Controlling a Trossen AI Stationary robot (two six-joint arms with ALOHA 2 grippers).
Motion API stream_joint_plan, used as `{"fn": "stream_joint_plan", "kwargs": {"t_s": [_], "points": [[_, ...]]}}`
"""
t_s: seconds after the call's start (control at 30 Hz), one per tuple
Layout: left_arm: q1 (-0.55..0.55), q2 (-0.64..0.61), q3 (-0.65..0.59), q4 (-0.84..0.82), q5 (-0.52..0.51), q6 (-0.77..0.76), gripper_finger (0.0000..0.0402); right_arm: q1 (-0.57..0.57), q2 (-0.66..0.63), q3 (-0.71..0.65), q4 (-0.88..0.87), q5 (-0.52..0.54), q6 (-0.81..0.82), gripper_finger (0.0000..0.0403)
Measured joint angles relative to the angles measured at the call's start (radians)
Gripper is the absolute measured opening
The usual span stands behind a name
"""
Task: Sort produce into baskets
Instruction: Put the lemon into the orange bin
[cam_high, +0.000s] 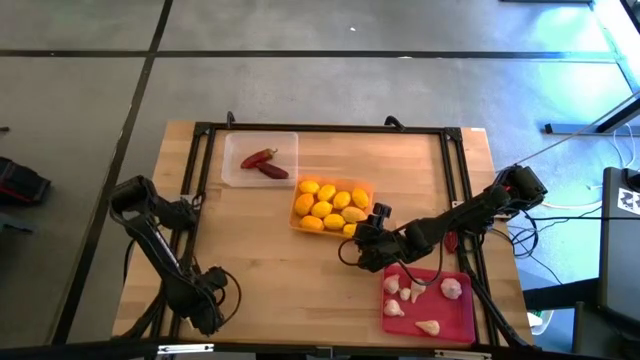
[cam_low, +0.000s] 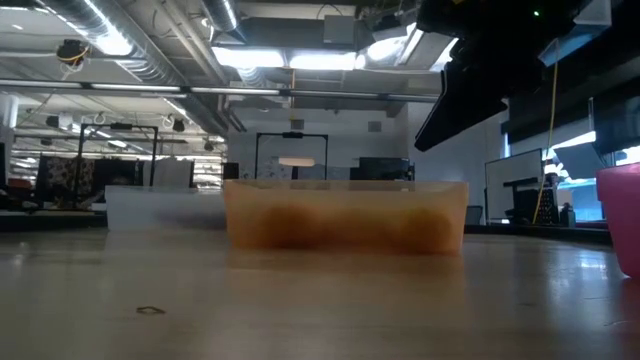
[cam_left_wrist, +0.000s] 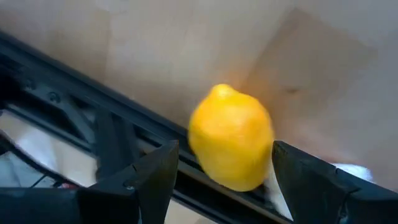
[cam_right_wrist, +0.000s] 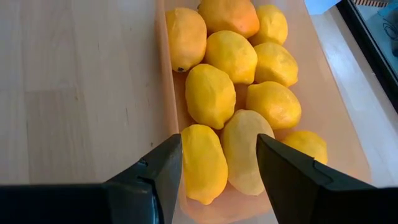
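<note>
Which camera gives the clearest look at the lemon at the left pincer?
The left wrist view: the lemon fills the gap between the open left pincer fingers. The high view hides it under that arm; the low and right wrist views don't show it.

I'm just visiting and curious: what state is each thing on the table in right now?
Orange tray: filled with lemons.
Clear tray: two red chilies inside.
Red tray: holds garlic bulbs.
Left gripper: at the table's near left edge, a lemon between its fingers.
Right gripper: open, over the orange tray's edge.
</note>
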Motion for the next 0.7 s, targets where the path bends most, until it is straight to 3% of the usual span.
{"fn": "stream_joint_plan", "kwargs": {"t_s": [0.5,0.7], "points": [[0.004,-0.004,-0.108,0.122,0.040,0.017,0.0251,0.000,0.000,0.000,-0.001,0.000,0.000,0.0198],[0.010,-0.004,-0.108,0.122,0.037,0.047,0.0220,-0.001,0.000,0.000,-0.001,0.000,0.000,0.0198]]}}
